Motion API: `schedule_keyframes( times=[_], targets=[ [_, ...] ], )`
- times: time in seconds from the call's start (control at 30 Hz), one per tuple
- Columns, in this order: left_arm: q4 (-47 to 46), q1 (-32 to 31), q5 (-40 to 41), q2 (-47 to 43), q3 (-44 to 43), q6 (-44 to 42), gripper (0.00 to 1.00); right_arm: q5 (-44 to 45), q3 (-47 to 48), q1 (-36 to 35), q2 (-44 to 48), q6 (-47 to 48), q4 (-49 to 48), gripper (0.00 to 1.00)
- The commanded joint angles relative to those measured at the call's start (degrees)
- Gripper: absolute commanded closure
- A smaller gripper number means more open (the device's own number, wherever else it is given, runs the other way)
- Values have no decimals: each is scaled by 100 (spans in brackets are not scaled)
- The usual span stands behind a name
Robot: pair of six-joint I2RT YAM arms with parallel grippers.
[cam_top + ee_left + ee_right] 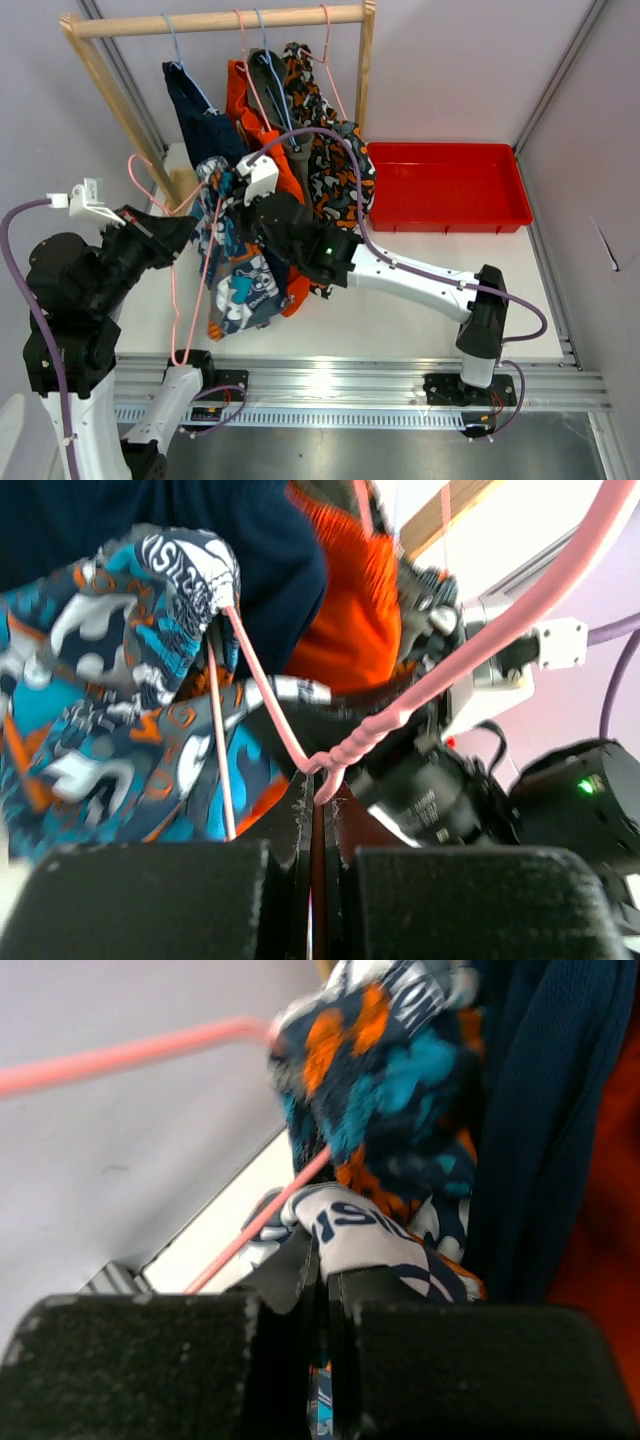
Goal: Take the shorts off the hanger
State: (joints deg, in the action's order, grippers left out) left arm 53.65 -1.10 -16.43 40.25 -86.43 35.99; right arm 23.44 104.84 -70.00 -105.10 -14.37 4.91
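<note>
The left pincer (318,815) is pressed shut on the pink hanger (352,748) at its twisted neck. The right pincer (322,1278) pinches the waistband of the teal printed shorts (390,1090) above the bench (400,312).

Red tray (445,187) beside wooden rack (220,19)

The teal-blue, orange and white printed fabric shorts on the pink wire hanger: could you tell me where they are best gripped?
Probably the bunched white waistband, from the right, opposite the pink wire hanger: it is the firmest fold, while the rest of the printed shorts hangs loose. The right gripper pinches it; the left gripper clamps the hanger's twisted neck.
</note>
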Motion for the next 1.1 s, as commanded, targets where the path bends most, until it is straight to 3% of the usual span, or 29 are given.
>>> schedule_keyframes(
  times=[0.0,0.23,0.3,0.47,0.57,0.6,0.73,0.87,1.0,1.07],
  targets=[
    [961,-83,-97,45,-312,645,100,-252,-715,-67,471,13,-296,100],
    [1604,-83,-905,-518,196,954,100,-200,-878,240,930,240,-518,100],
    [1771,-83,-1476,-632,250,1068,100,-173,-833,285,904,338,-508,100],
    [2658,-83,-1828,-597,-610,1025,100,-164,-1297,408,1227,172,-376,100],
    [2913,-83,-1217,-518,-1155,544,100,-174,-1841,260,1614,-38,-175,100],
    [3036,-83,-631,-475,-1217,384,100,114,-2053,145,2042,-92,-122,100],
    [2459,-83,367,-859,-525,146,100,933,-3003,-759,3520,162,-131,100],
    [1746,-92,885,-862,83,-56,100,1548,-2321,-1498,4576,522,931,100],
    [1667,-92,1527,-510,-532,-31,100,2346,-1108,-1710,4973,1119,1460,100],
    [1309,-92,1616,-527,-577,-22,100,2769,-440,-1702,4833,2022,1347,100]
  ],
)
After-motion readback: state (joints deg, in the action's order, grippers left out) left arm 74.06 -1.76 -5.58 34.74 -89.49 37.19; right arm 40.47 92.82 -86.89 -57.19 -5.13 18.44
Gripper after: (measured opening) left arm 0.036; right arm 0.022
